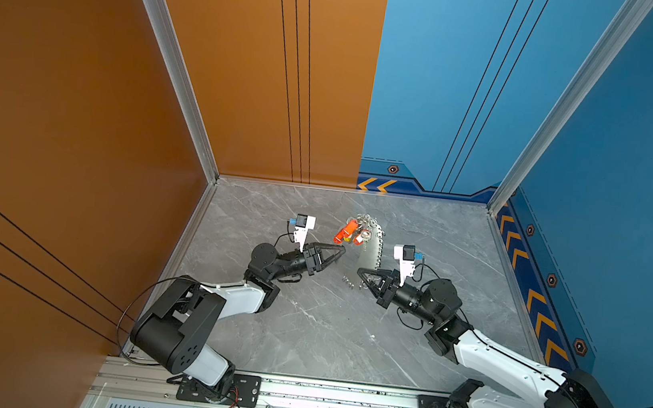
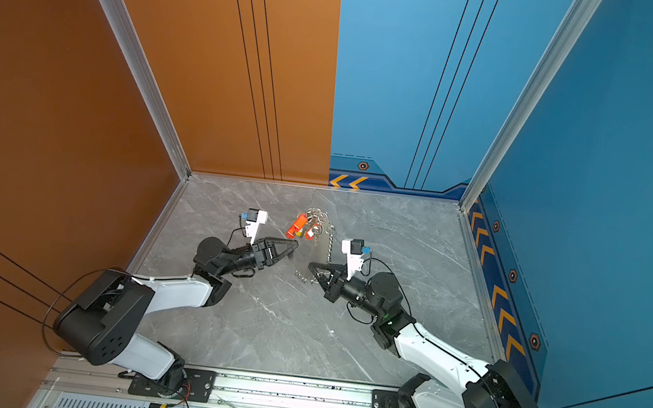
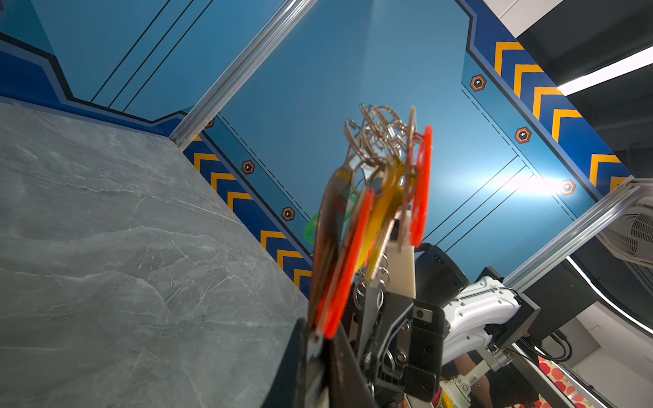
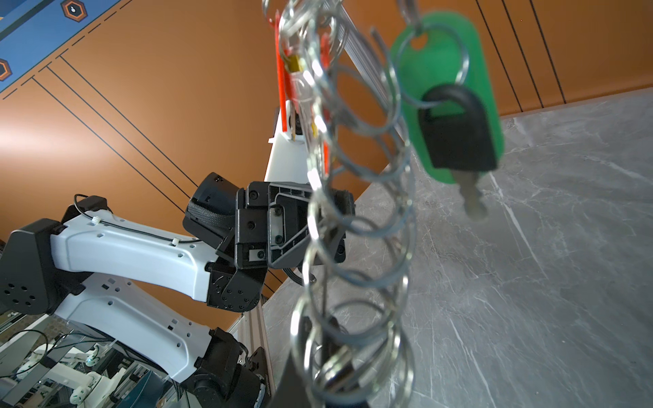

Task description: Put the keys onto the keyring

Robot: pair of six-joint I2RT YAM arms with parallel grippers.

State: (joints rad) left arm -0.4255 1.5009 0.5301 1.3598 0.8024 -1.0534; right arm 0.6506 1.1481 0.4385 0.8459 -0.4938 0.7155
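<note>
in both top views the left gripper pointed toward 2 o'clock over the grey marble table. its jaws were drawn nearly together at the foot of the keys, which bunched at its 12 o'clock. in the left wrist view the ends of an orange tag and a dark tag ran down between its fingers, so it looked clenched on the keys. the right gripper sat between 4 and 5 o'clock of the left one, clamped on the keyring. the keyring rose from it toward 12 o'clock to meet the keys. in the right wrist view a green tag and a black-headed key hung from the rings.
</note>
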